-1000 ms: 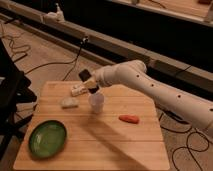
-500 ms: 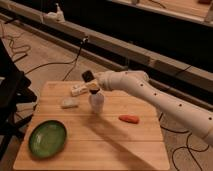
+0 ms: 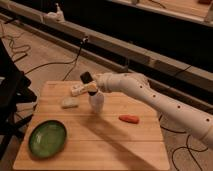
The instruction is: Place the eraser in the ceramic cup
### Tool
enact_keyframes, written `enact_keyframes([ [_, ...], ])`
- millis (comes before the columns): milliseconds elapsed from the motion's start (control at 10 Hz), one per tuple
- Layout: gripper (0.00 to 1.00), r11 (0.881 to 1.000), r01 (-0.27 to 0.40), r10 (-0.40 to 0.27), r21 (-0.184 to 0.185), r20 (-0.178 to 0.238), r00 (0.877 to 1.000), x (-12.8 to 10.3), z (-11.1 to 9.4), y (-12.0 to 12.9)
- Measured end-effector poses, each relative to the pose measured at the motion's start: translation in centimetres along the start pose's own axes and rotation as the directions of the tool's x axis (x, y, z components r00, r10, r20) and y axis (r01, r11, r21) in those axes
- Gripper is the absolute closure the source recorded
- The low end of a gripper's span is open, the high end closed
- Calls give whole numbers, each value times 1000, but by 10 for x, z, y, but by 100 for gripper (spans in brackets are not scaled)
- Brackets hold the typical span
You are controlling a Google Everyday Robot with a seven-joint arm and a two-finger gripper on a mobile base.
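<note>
The ceramic cup (image 3: 96,102) is small and whitish and stands upright on the wooden table (image 3: 100,145), near its back middle. My gripper (image 3: 84,86) hangs just above the cup's rim, slightly to its left. It is shut on the eraser (image 3: 86,77), a small black block that sticks up from the pale fingers (image 3: 77,90). My white arm (image 3: 165,102) reaches in from the right. The eraser is above the cup, not inside it.
A green round plate (image 3: 48,137) lies at the front left. A pale whitish lump (image 3: 70,102) lies left of the cup. An orange-red oblong thing (image 3: 129,118) lies to the right. Cables run on the floor behind; a black stand (image 3: 10,90) is at the left.
The gripper with the eraser has stayed close above the cup, shifting a little right and then back. The forearm has sunk lower. The cup and the other things have not moved.
</note>
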Motion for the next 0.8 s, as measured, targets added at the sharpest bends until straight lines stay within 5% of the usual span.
enact_keyframes([
  [300,97,999,-47,47,26,4,999,19,4,-15],
  [800,48,989,-142,140,48,40,989,59,15,-28],
])
